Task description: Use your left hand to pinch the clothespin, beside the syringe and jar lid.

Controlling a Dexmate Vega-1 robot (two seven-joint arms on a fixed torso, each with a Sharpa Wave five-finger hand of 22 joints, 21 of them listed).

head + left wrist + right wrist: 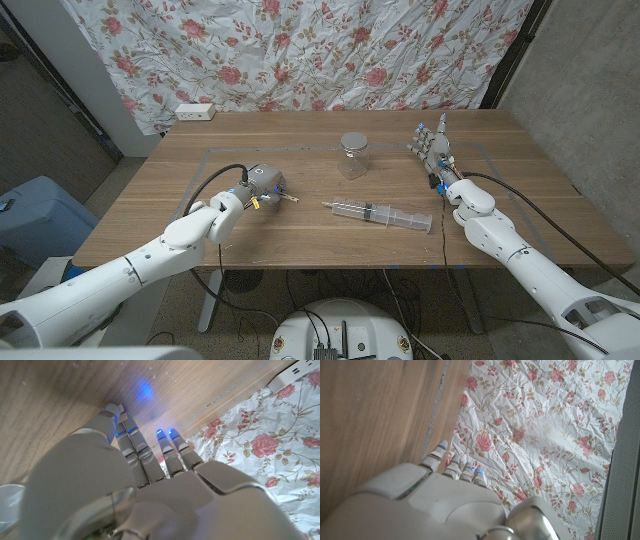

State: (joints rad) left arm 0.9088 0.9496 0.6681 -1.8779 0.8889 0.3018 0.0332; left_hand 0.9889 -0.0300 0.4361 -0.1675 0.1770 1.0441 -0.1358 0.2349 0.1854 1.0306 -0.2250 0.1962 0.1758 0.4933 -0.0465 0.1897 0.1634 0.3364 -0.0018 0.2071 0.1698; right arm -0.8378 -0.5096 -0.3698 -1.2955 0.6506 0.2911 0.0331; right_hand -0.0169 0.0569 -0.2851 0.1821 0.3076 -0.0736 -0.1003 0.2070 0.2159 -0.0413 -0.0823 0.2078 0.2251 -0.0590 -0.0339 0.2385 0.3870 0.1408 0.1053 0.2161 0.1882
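A small wooden clothespin (286, 197) lies on the wooden table (150, 215), left of a clear syringe (380, 213) and in front of a glass jar with a metal lid (353, 142). My left hand (262, 184) is curled over the clothespin's near end and pinches it at the fingertips, so that only its far tip sticks out toward the syringe. In the left wrist view the left hand (135, 475) reaches down to the tabletop with the thumb close beside the fingers (131, 435); the clothespin's tip shows between them. My right hand (432, 148) stands at the right, fingers apart, holding nothing.
A white power strip (194, 111) lies at the table's far left edge, in front of a floral cloth backdrop (330, 50). A black cable (215, 180) loops over my left wrist. A blue bin (35, 215) stands on the floor to the left.
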